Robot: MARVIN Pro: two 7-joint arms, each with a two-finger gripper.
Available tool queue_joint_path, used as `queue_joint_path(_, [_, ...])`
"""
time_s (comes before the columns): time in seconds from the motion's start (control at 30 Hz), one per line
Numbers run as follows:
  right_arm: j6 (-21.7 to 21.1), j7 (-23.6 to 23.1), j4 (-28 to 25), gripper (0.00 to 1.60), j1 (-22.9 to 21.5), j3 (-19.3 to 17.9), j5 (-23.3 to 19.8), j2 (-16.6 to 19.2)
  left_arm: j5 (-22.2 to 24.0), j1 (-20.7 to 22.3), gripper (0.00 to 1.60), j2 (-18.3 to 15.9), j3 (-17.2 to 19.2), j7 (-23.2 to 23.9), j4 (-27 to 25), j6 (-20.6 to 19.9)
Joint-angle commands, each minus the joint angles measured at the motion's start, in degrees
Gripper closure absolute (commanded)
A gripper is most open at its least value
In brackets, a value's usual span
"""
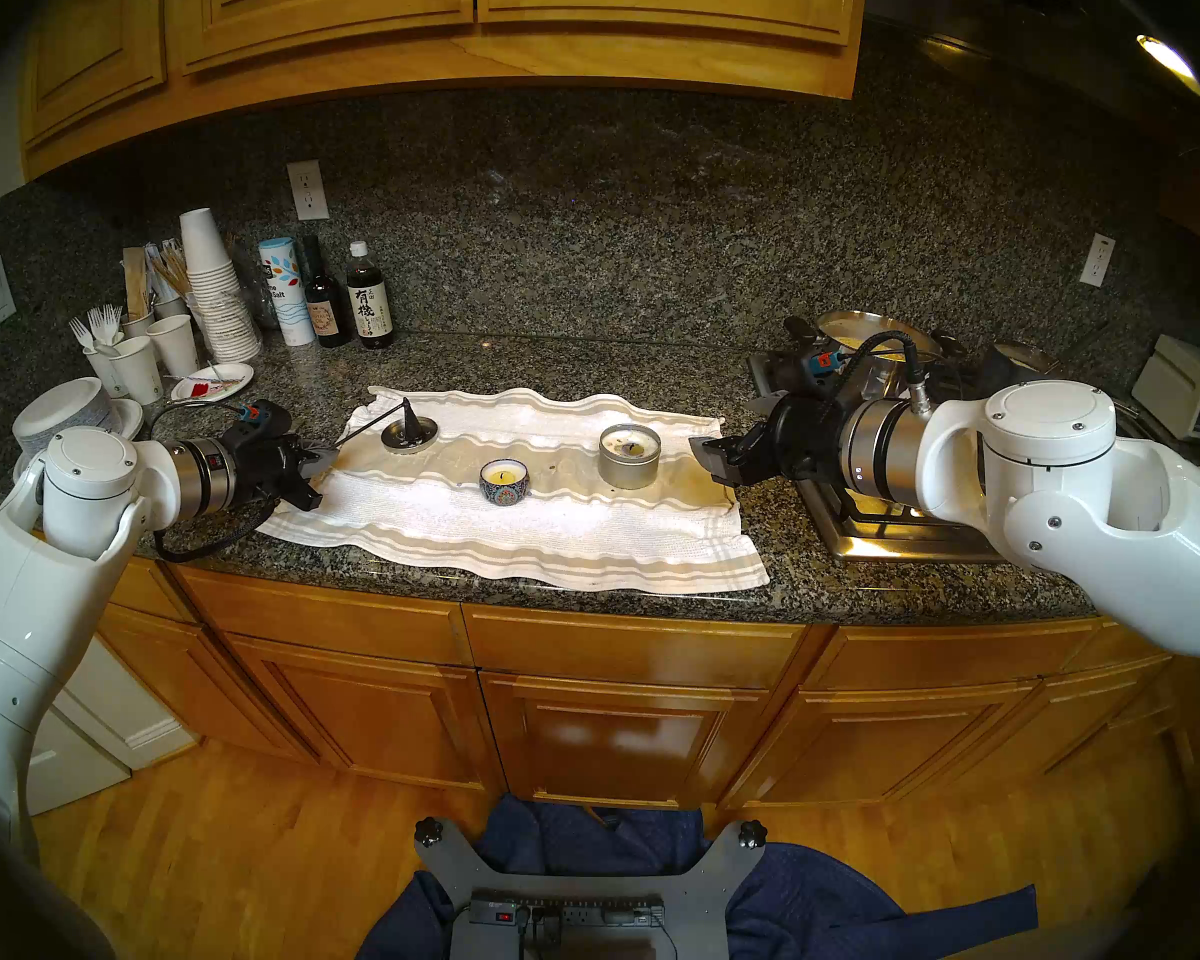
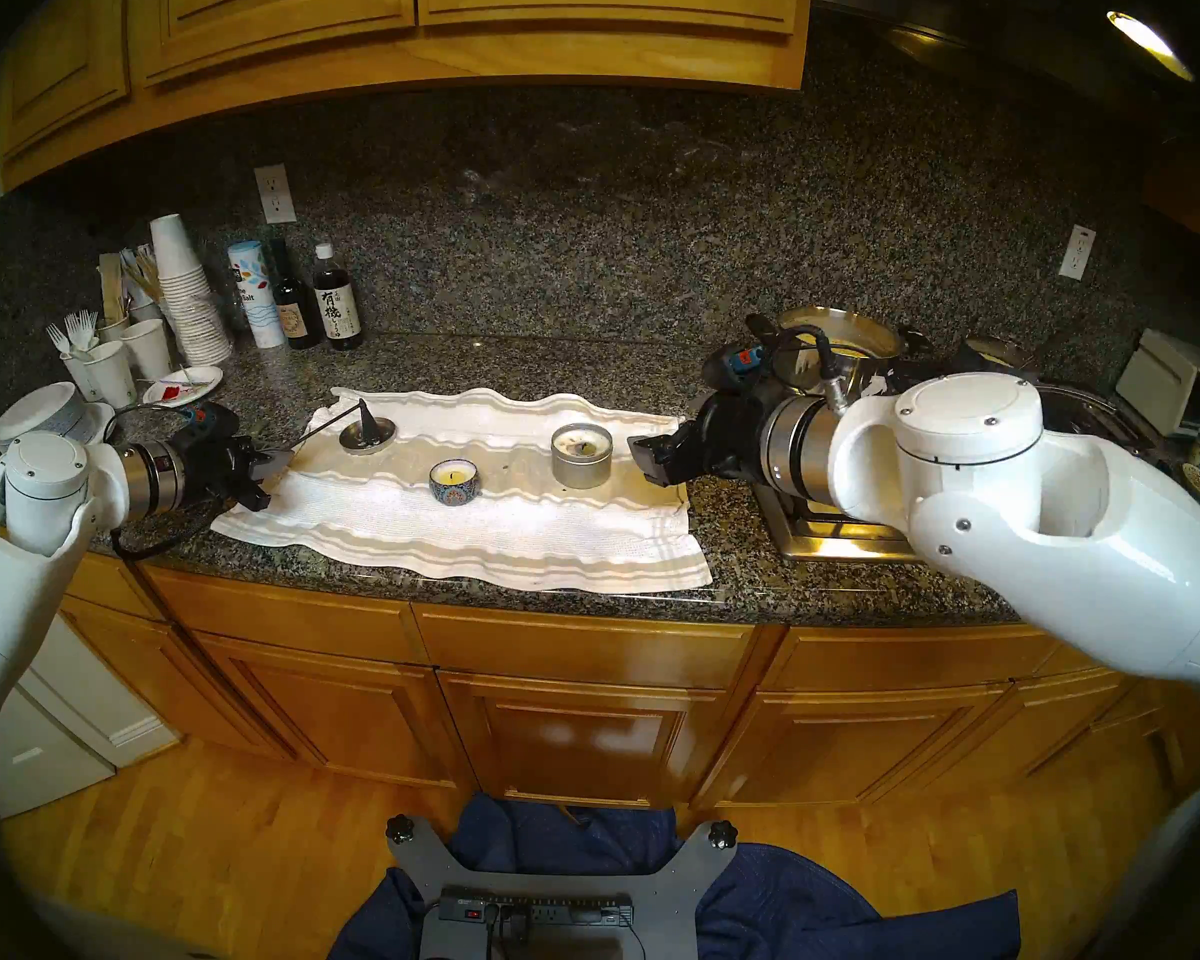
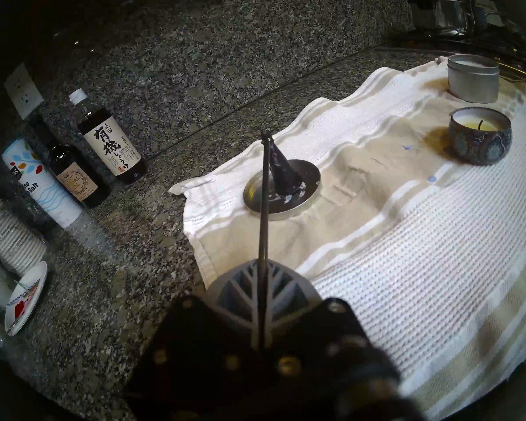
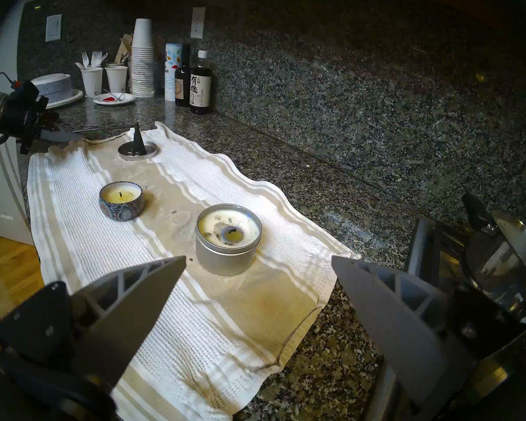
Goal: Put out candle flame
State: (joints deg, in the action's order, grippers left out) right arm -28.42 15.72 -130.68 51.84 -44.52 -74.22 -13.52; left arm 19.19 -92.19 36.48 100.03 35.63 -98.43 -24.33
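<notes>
A small patterned tin candle (image 1: 505, 482) and a larger silver tin candle (image 1: 629, 456) stand on a white striped towel (image 1: 514, 543). I see no flame on either wick in the right wrist view, on the patterned one (image 4: 121, 200) or the silver one (image 4: 227, 244). A dark cone snuffer (image 1: 410, 422) rests on a round metal lid (image 1: 431, 429) at the towel's back left. My left gripper (image 1: 320, 463) is shut on the snuffer's thin handle (image 3: 263, 229). My right gripper (image 1: 711, 461) is open and empty, just right of the silver tin.
Sauce bottles (image 1: 370, 300), a salt canister (image 1: 285, 293), stacked paper cups (image 1: 213, 293) and plates (image 1: 64, 411) crowd the back left. A stove with a steel pot (image 1: 874, 345) lies right of the towel, under my right arm. The counter's front edge runs below the towel.
</notes>
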Motion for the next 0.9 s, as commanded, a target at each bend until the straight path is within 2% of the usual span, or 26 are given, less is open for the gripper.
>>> queue_joint_path(0.0, [0.4, -0.1, 0.0, 0.00, -1.4, -1.4, 0.0, 0.0, -0.3, 1.2, 1.44, -1.3, 1.7, 0.1, -1.6, 1.0])
queue_joint_path(0.07, [0.4, -0.1, 0.0, 0.00, -1.5, -1.4, 0.0, 0.0, -0.3, 1.2, 1.41, -1.3, 1.8, 0.3, -1.7, 0.9])
queue_joint_path(0.13, [0.4, -0.1, 0.0, 0.00, -1.5, -1.4, 0.0, 0.0, -0.2, 1.1, 1.31, -1.4, 1.8, 0.6, -1.8, 0.6])
queue_joint_path(0.57, [0.4, -0.1, 0.0, 0.00, -1.5, -1.5, 0.0, 0.0, 1.7, 1.4, 1.23, -0.2, 1.2, 2.1, -2.0, -0.8])
queue_joint_path(0.8, [0.4, -0.1, 0.0, 0.00, -1.5, -1.4, 0.0, 0.0, 1.4, 2.6, 1.13, -0.4, 0.8, 1.7, -1.4, -1.0])
queue_joint_path(0.83, [0.4, -0.1, 0.0, 0.00, -1.4, -1.4, 0.0, 0.0, 1.4, 2.7, 1.04, -0.6, 0.7, 1.8, -1.4, -1.0])
queue_joint_path(0.87, [0.4, -0.1, 0.0, 0.00, -1.4, -1.4, 0.0, 0.0, 1.4, 2.7, 1.04, -0.6, 0.7, 1.8, -1.4, -1.1])
